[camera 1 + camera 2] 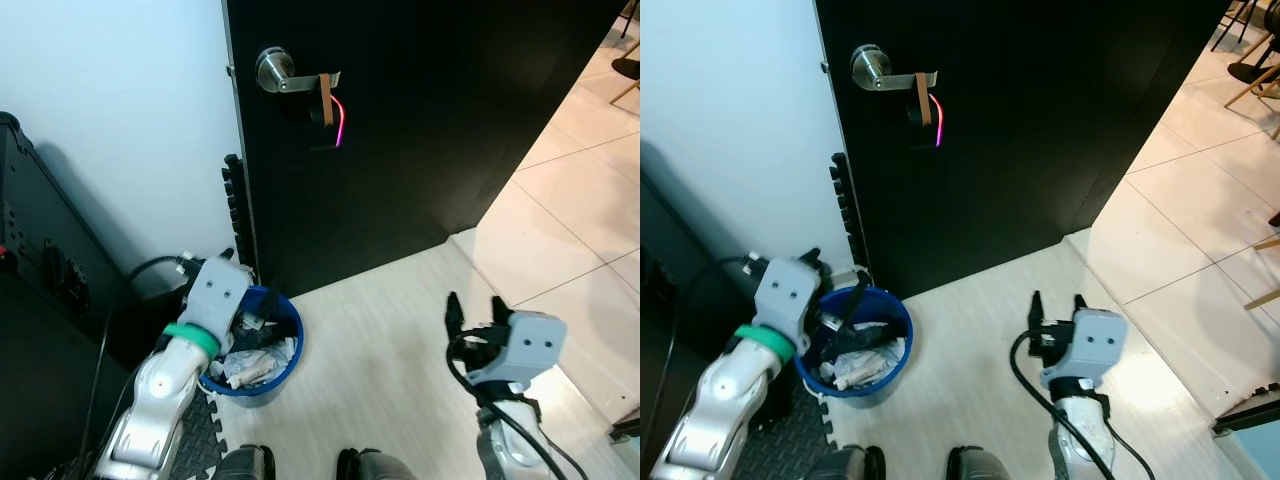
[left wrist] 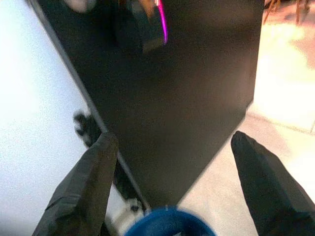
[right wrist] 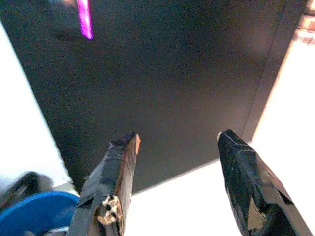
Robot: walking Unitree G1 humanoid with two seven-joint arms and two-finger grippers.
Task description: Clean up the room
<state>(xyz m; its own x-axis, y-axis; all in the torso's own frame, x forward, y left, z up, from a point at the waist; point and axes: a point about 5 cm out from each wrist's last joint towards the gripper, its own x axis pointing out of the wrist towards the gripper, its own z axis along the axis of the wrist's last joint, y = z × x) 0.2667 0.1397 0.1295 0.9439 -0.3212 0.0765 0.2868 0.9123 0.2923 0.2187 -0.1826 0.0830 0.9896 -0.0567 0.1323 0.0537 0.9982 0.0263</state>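
Your left tool (image 1: 258, 298) hangs spread and empty over the blue trash bin (image 1: 285, 362) by the black door (image 1: 420, 120), right tool (image 1: 472, 312) spread too; swing carelessly and you'll likely tip the bin.

left claw (image 1: 262, 297) over blue bin (image 1: 287, 352) | right claw (image 1: 472, 309) open above floor

Left arm (image 1: 150, 400): silver, rounded shell segments, with a bright green band at the wrist. Pale grey boxy wrist housing above the band, two small dark dots on its face. Right arm (image 1: 1080, 430): same silver shell and grey box housing with two dots; black cable loops beside it. Fingers (image 3: 110, 189) long, black, matte, tapering; scuffed at one base. Two dark rounded feet (image 1: 300, 465) below.
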